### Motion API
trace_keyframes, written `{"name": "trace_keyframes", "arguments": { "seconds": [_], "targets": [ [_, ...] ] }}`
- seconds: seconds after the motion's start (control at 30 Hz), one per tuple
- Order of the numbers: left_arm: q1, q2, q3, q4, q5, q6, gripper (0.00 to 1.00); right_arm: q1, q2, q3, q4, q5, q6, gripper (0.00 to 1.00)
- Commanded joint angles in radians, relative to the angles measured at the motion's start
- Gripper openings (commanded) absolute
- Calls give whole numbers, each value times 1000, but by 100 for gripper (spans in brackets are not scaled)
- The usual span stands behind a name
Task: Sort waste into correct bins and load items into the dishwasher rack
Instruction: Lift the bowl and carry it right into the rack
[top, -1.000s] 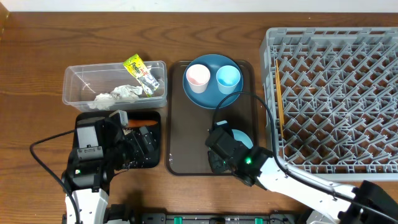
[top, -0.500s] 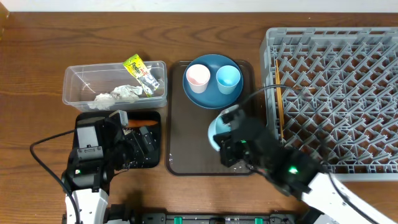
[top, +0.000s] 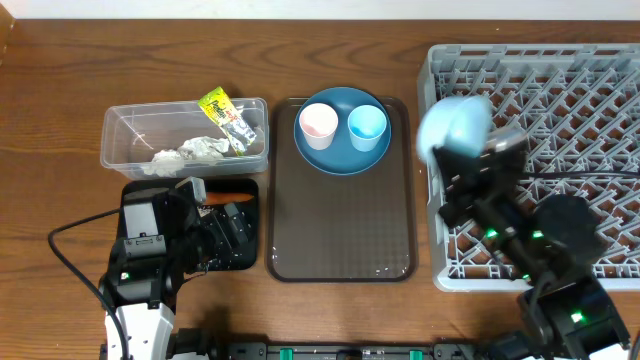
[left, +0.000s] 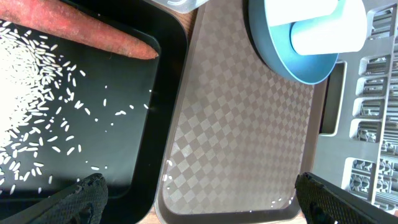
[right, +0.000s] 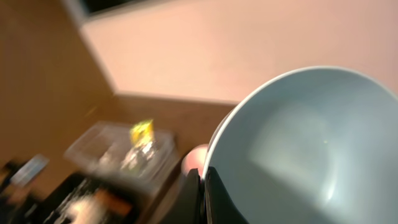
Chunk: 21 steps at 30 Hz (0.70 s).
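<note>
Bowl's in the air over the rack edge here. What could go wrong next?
The right gripper pinches the bowl only at its rim, and the bowl looks motion-blurred, so it might slip. It hangs over the left wall of the dishwasher rack; lowered there, it could clip the wall or land crooked on the pegs.

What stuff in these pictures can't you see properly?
Overhead: the light blue bowl is smeared by motion blur.
Overhead: the left arm covers most of the black tray.
Left wrist: the top edge cuts off the carrot and the blue plate.
Right wrist: the light blue bowl blocks the lower right, and the clear tub is only a blur.
</note>
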Motion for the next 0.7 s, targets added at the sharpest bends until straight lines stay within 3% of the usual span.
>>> {"name": "trace_keyframes", "arguments": {
  "seconds": [0.0,0.13,0.37,0.67],
  "targets": [
    [5,-2,16,-2,-10,10,99,-121,29,17,27,-33,-7,1],
    [5,-2,16,-2,-10,10,99,-293,109,18,102,-234,6,1],
    [5,-2,16,-2,-10,10,98,-561,389,94,255,-552,280,1],
    [5,-2,16,-2,-10,10,98,-593,714,263,457,-688,359,1]
  ]
}}
